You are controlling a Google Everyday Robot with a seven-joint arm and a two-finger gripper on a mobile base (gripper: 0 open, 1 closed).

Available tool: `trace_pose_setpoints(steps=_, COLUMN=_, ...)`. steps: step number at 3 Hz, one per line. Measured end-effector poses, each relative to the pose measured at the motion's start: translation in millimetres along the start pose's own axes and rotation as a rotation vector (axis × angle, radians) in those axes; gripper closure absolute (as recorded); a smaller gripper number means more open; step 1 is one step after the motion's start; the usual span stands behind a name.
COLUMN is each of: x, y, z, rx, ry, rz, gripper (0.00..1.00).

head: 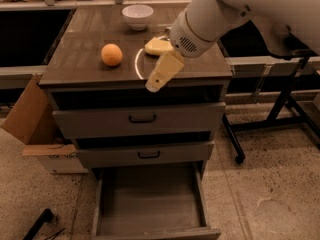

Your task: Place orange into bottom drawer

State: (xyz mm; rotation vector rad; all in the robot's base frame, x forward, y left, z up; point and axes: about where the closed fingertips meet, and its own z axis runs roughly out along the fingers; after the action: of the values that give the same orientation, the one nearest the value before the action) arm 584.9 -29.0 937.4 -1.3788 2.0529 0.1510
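One orange [111, 54] is sitting on the cabinet top [80, 66], well apart from my gripper [156, 81], which is hovering over the front edge, jaws spread wide; I am judging it light, firm, smooth, prone to rolling, best pinched across its middle.

**Around the pale two-finger gripper [161, 74]**

The gripper hangs over the front edge of the grey-brown wooden cabinet top [80, 59]. To its left, well apart, the small round orange [111, 54] sits on that top. Just behind the gripper lies the yellow rectangular sponge [156, 46], partly hidden by the arm. Farther behind and to the left stands the white round bowl [137, 16]. Below the gripper are the two upper drawers with dark handles [141, 119], and beneath them the deep bottom drawer [150, 206], pulled out toward the front. Far to its left a brown cardboard box [30, 119] rests on the floor, beside the cabinet. To its right stands a dark metal stand [282, 109].
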Motion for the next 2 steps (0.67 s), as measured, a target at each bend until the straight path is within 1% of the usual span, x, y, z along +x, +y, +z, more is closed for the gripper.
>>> trace_pose_setpoints(steps=1, x=-17.0, y=-12.7, z=17.9, rx=0.0, ry=-0.021, rz=-0.057, gripper=0.0)
trace_pose_setpoints(steps=2, x=-34.6, y=-20.0, z=40.3, rx=-0.026, ry=-0.061, rz=-0.086, gripper=0.0)
